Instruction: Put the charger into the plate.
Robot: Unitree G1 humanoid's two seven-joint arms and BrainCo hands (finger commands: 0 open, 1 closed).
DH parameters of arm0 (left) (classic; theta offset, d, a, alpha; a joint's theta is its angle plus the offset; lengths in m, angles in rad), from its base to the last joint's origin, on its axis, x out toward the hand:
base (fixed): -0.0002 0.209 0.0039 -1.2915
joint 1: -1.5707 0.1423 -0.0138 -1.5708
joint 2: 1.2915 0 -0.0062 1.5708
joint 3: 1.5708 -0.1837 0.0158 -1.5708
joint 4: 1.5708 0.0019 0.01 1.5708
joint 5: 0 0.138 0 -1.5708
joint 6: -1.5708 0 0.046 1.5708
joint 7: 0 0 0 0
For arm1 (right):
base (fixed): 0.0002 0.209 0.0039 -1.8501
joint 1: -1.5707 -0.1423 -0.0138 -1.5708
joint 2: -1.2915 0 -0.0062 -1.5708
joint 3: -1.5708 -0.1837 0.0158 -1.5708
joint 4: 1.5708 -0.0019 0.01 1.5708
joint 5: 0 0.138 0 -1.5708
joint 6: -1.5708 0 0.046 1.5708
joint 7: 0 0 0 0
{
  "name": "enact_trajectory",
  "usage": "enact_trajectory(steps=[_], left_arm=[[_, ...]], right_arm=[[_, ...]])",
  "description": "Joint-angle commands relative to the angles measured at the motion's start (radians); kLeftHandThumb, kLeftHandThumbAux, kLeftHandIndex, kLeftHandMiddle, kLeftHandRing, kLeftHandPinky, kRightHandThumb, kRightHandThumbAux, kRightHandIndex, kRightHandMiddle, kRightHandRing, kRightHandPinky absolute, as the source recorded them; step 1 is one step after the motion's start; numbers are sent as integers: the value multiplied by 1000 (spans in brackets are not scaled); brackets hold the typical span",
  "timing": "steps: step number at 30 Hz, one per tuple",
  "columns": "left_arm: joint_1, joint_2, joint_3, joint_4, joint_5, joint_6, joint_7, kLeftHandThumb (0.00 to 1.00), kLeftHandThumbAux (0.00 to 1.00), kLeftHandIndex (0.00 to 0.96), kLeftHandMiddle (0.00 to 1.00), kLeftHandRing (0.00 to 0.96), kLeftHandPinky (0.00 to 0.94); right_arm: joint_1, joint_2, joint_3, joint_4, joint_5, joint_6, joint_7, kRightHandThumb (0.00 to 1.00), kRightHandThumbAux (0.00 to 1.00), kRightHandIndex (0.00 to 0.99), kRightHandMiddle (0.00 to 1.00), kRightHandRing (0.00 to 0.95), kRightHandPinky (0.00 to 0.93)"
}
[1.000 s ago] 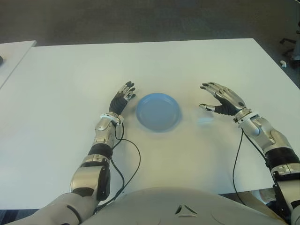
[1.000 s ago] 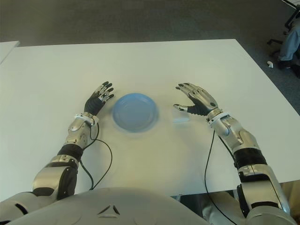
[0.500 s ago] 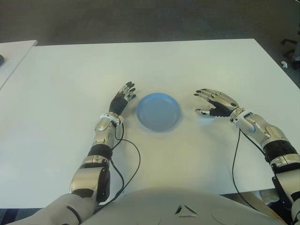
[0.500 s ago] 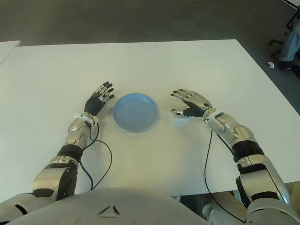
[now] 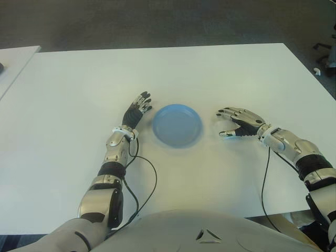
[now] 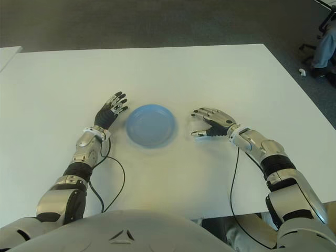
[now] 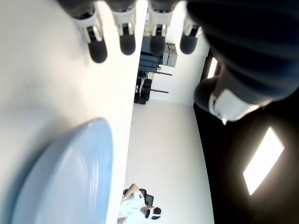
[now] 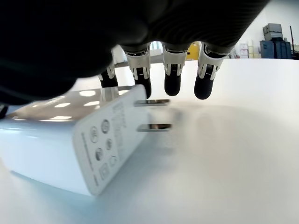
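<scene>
White table (image 5: 210, 73), wide, seen from above. Blue plate (image 5: 177, 125) near centre, upright, nothing in it.

Right hand (image 5: 239, 122) at 3 o'clock of plate, just beside it but apart from the rim, palm down, low over the table. Fingers (image 8: 173, 74) spread and extended, arched over the white charger (image 8: 70, 140); wide, not closed on anything. In right wrist view, charger lying flat on the table under the palm, two metal prongs (image 8: 152, 114) pointing out beneath the fingertips, printed marks on the prong end face. One fingertip looks close to or touching the charger's top edge; cannot tell whether real contact. In eye views, charger mostly hidden by the hand, only a pale sliver showing near the thumb (image 5: 227, 133).

Left hand (image 5: 137, 108) at 9 o'clock of plate, just beside the rim, fingers straight and relaxed, holding nothing. Left wrist view: four dark fingertips over bare table, plate edge close by.

Black cable (image 5: 149, 184) looping on the table by left forearm; another cable (image 5: 265, 178) hanging from right wrist. Dark carpeted floor (image 5: 157, 21) past the far table edge. Corner of a second white table (image 5: 13, 58) at 10 o'clock.
</scene>
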Motion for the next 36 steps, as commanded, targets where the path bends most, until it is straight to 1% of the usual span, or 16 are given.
enact_trajectory(steps=[1, 9, 19, 23, 31, 36], left_arm=[[29, 1, -3, 3, 7, 28, 13, 0, 579, 45, 58, 26, 19], [29, 4, -3, 3, 2, 31, 2, 0, 584, 45, 55, 28, 25], [18, 9, -1, 12, -1, 53, 0, 0, 594, 47, 58, 32, 32], [14, 11, 0, 17, -1, 56, -1, 0, 598, 47, 58, 33, 38], [7, 13, 1, 28, -1, 54, -3, 0, 605, 49, 60, 38, 50], [3, 16, 2, 40, -1, 45, -7, 0, 603, 55, 59, 35, 38]], right_arm=[[7, -9, 45, 14, -38, -9, -1, 304, 147, 0, 0, 0, 0], [18, -28, 71, -13, -36, -7, 12, 305, 146, 0, 0, 0, 0], [68, -81, 57, -103, -16, -4, 33, 299, 142, 0, 0, 0, 0], [77, -99, 50, -129, -18, 1, 36, 299, 135, 0, 0, 0, 0], [84, -117, 47, -153, -37, 15, 22, 290, 133, 0, 0, 0, 0], [86, -127, 50, -162, -56, 20, 8, 297, 141, 0, 0, 0, 0]])
